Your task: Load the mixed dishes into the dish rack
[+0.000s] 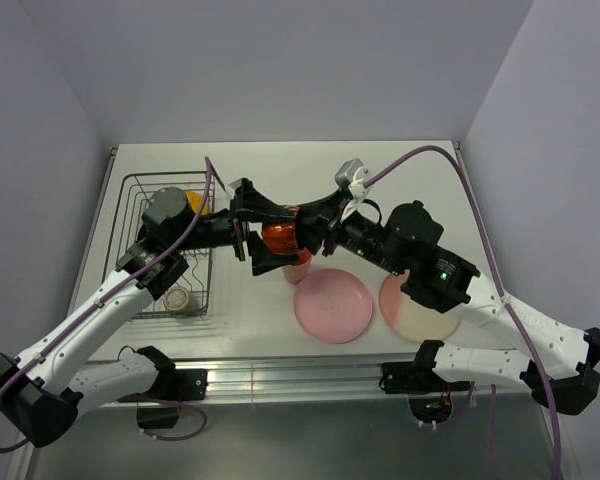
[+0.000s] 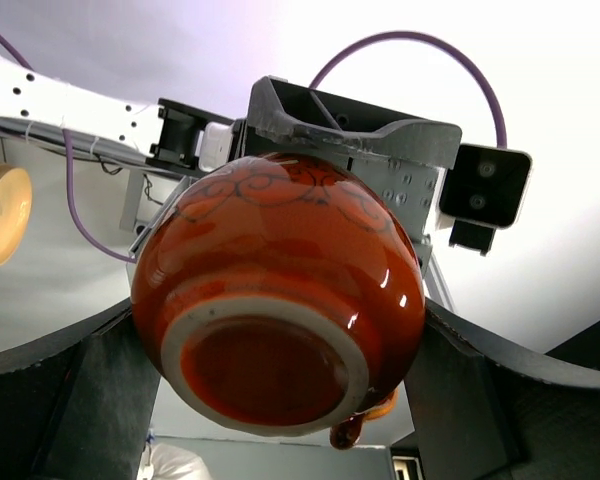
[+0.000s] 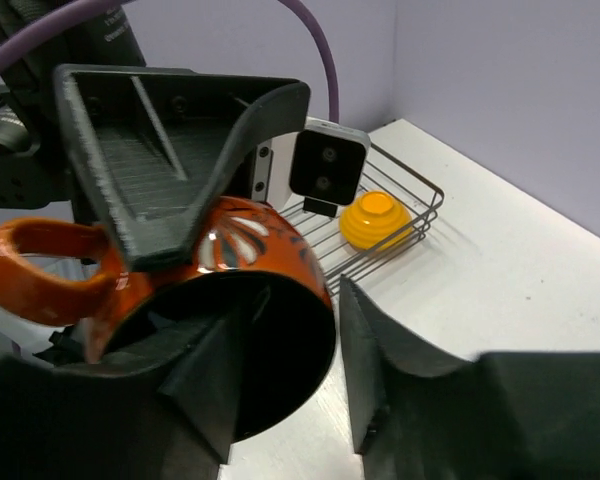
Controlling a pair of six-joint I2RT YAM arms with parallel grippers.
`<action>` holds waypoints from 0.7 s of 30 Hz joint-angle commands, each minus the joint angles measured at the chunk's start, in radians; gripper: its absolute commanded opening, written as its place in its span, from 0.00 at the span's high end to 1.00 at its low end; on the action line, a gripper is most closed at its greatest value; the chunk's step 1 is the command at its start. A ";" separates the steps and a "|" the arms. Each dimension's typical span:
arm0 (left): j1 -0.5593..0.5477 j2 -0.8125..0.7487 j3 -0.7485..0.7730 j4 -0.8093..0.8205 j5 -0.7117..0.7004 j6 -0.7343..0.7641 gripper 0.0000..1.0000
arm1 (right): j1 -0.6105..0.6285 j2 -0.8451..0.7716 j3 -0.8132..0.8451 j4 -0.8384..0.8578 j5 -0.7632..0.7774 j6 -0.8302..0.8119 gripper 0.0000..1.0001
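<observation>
The glossy red-brown cup (image 1: 278, 238) with a loop handle hangs in the air over the table's middle, between both grippers. My left gripper (image 1: 263, 236) is shut on its round body; in the left wrist view the cup's base (image 2: 265, 370) fills the space between my fingers (image 2: 90, 400). My right gripper (image 3: 300, 380) is open at the cup's mouth (image 3: 270, 350), one finger inside and the other outside with a gap to the rim. The wire dish rack (image 1: 130, 215) at the left holds the orange-yellow bowl (image 1: 196, 203), upside down, and the speckled beige cup (image 1: 178, 300).
The pink tumbler (image 1: 297, 268) stands just below the held cup. The pink plate (image 1: 332, 305) lies flat near the front, and the pink-and-cream plate (image 1: 412, 312) lies right of it, partly under my right arm. The bowl and rack (image 3: 425, 195) also show in the right wrist view.
</observation>
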 commanded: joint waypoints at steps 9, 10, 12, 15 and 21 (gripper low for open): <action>0.026 -0.014 0.014 0.057 -0.028 -0.324 1.00 | 0.017 -0.028 0.033 0.036 0.070 0.016 0.31; 0.027 -0.014 0.014 0.057 -0.026 -0.319 1.00 | 0.017 -0.036 0.033 0.031 0.074 0.011 0.31; 0.032 -0.016 0.015 0.045 -0.023 -0.312 1.00 | 0.017 -0.045 0.032 0.021 0.093 0.007 0.30; 0.043 -0.022 0.020 0.020 -0.014 -0.292 1.00 | 0.015 -0.057 0.025 0.008 0.107 0.001 0.30; 0.073 -0.045 0.009 -0.023 0.023 -0.259 1.00 | 0.015 -0.103 0.013 -0.034 0.097 -0.006 0.30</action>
